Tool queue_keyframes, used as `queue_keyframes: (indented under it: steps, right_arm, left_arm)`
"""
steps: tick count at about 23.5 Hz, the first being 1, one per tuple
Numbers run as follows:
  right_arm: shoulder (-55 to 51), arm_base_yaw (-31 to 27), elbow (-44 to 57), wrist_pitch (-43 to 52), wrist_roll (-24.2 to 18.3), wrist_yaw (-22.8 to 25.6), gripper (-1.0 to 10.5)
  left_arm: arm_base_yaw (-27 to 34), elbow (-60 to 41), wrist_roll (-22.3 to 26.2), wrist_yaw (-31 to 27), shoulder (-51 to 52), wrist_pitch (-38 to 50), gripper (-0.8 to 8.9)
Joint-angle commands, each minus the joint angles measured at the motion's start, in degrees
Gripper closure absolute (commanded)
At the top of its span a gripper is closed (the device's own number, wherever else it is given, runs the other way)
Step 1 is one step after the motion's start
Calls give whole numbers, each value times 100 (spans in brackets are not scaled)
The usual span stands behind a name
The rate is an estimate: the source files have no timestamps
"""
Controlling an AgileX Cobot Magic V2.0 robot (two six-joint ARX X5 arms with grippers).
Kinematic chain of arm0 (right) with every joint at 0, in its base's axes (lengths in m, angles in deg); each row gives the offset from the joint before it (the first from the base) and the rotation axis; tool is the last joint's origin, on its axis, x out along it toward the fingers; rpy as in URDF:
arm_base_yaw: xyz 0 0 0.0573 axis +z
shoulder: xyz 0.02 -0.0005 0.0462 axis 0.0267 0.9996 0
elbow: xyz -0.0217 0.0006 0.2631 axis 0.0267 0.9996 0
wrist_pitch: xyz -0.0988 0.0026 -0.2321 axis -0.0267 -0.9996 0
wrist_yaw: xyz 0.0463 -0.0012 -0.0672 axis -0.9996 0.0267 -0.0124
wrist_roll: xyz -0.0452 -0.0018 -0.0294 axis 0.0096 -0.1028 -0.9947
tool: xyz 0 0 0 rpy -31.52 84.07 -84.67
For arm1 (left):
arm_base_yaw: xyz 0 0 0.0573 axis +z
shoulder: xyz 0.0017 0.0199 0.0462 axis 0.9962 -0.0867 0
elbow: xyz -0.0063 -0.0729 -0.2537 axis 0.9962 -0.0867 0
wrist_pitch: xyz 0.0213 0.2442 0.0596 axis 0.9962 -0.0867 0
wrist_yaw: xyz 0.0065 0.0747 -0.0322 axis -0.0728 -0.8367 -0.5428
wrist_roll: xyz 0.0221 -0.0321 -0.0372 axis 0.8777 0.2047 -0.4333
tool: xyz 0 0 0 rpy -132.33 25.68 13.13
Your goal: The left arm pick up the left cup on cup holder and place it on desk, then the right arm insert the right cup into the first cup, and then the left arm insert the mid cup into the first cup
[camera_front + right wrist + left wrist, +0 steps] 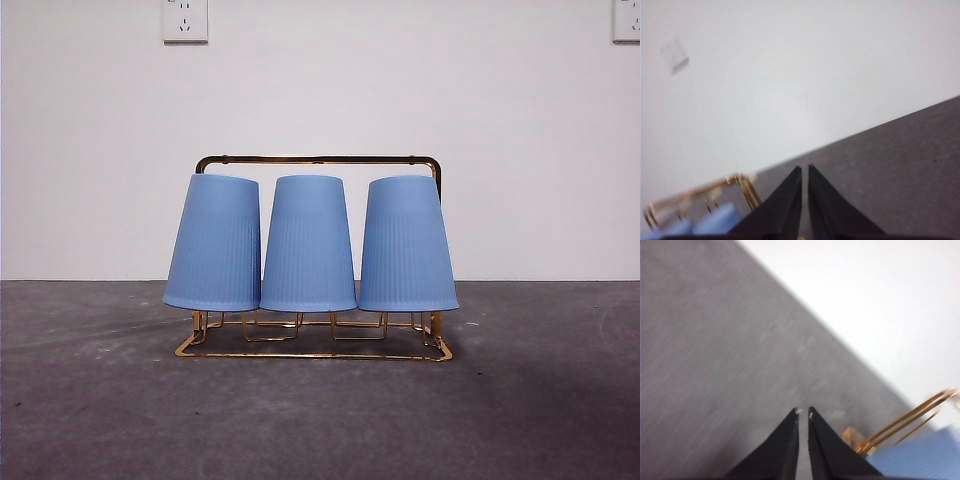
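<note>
- The cup holder [318, 160] is a thin gold wire rack: a rectangular arched frame with rounded corners on a flat wire base, standing in the centre of the front view on the worktop [100, 400].
- Three blue cups hang upside down on it in a row, each a tapered cone with fine vertical ribbing and a matte finish.
- The left cup [214, 242] leans slightly left; its rim touches that of the mid cup [308, 244].
- The right cup [406, 244] touches the mid cup at the rim as well.
- The worktop is dark grey and matte, marked with faint pale scuffs and specks.
- Behind it rises a plain white wall [90, 150] with a white socket [185, 20] at the upper left and another at the upper right corner.
- The left fingers [803, 413] are black, wedge-shaped and closed with only a sliver between the tips, holding nothing; they hover over bare worktop, with the gold wire and a blue cup edge at the lower right of the left wrist frame, apart from them.
- The right fingers [804, 168] are likewise closed and empty; the rack and blue cups sit at the lower left of the right wrist frame, apart from the tips.
</note>
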Motion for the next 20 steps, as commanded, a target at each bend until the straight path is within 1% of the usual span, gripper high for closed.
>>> queue_keyframes:
  steps: [1,2,4,6,9,11,12,15,17,20]
  right_arm:
    - [-4,-9,13,505,662,61,929]
    - [-4,-9,4,643,660,46,929]
    - [-2,-9,-74,800,649,-203,929]
    - [61,-9,-271,560,640,-485,929]
    - [374,-9,-719,-61,503,-879,928]
    - [739,-9,-1078,-291,232,-1239,929]
    - [918,-9,-1246,-378,111,-1392,929]
    - [1565,-9,-1836,-654,-372,-1867,929]
    - [1998,-9,-2223,-911,-741,-2120,928]
    - [2728,-9,-2837,-1401,-1458,-2439,929]
  left_arm:
    - [9,-103,-205,-26,9,883,785]
    - [11,-103,-267,-26,9,1141,784]
    - [9,-66,-365,83,-2,1558,784]
    - [11,94,-339,354,-52,1488,784]
    - [9,455,59,1027,-321,1244,785]
    - [9,817,540,1462,-654,1049,785]
    - [9,999,780,1585,-817,942,785]
    - [9,1714,1753,1880,-1488,448,785]
    - [9,2264,2450,2087,-2031,20,785]
    - [-4,3036,3281,2404,-2824,-584,785]
